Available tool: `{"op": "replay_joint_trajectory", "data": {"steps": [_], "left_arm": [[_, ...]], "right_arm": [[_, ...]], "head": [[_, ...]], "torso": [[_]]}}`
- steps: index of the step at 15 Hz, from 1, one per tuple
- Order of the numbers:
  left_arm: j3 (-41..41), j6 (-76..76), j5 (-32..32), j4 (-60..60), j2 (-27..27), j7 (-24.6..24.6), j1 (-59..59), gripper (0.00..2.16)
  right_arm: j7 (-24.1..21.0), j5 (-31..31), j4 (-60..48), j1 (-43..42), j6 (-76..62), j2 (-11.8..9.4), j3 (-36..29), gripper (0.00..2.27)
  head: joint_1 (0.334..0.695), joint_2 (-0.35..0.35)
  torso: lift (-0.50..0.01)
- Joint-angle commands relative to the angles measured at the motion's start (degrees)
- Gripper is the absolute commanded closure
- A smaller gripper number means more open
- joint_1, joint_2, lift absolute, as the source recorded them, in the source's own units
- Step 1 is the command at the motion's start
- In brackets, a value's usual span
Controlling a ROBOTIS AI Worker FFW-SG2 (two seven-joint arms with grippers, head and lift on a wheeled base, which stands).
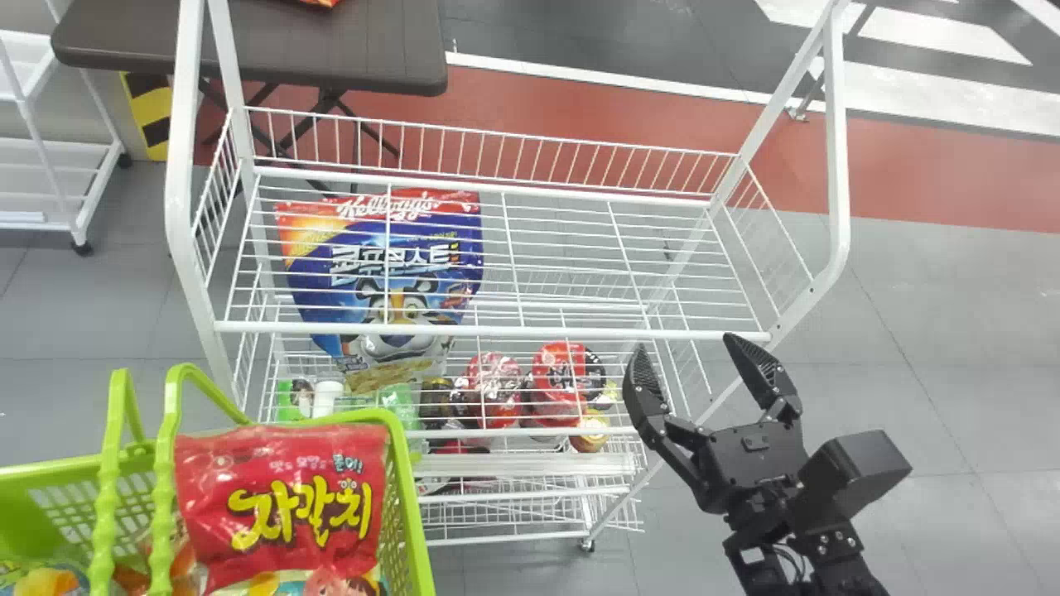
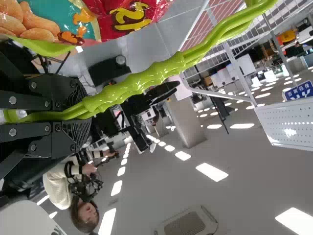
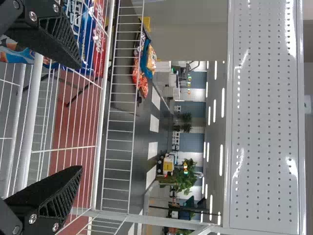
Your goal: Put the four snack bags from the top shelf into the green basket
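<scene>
At the front R corner of the rack's top shelf [image 1: 497,334], I've got the R gripper [image 1: 686,343] w/ its fingers spread wide, nothing btwn them; the wrist view shows the same gap, wire shelving beyond. My L gripper [image 2: 80,116] is closed on the green basket's handles [image 2: 142,78], which run together btwn its fingers.

The green basket [image 1: 411,505] sits front L of the rack, nr the lower shelves. Snack bags are in it: a big red bag [image 1: 281,488] w/ yellow lettering lies on top, face up, its lower front pale, multicolored. Another bag [image 1: 50,579], yellow & blue, is at the basket's far L, behind the handles. Can't tell the full count in there.

Thru the top shelf's wires I see a large blue cereal bag [image 1: 397,265] on the L side, below that level. Lower down, R of it, are red-topped tubs [image 1: 563,381]. Behind the rack, L side, there's a dark table [image 1: 331,50]; R wrist cam shows blue [image 3: 145,56] and orange-red bags [image 3: 142,85] back there.
</scene>
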Motion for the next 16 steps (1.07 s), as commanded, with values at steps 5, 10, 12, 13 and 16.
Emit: {"op": "replay_joint_trajectory", "data": {"steps": [5,10,12,13,16], "left_arm": [[0.4,0.0,-0.1,0.3,0.2,-0.6,-0.1,2.15],[0.5,0.0,-0.1,1.3,0.4,-0.6,-0.9,2.15],[0.5,0.2,-0.1,1.6,0.4,-0.6,-1.0,2.15],[0.5,0.2,-0.1,1.6,0.4,-0.6,-1.0,2.15],[0.5,0.2,-0.1,1.8,0.3,-0.6,-1.1,2.15]], "right_arm": [[-0.5,0.0,0.1,-0.1,-0.1,0.3,0.8,0.09],[-0.8,0.0,0.1,-0.4,-0.1,0.3,1.3,0.09],[-1.2,0.0,0.1,-0.4,-0.1,0.3,1.4,0.09],[-1.2,0.0,0.1,-0.4,-0.1,0.3,1.4,0.09],[-1.2,0.0,0.4,-0.4,-0.1,0.3,1.5,0.09]], "head": [[0.695,-0.236],[0.695,-0.221],[0.695,-0.215],[0.695,-0.215],[0.695,-0.212]], "torso": [[0.0],[0.0],[0.0],[0.0],[0.0]]}}
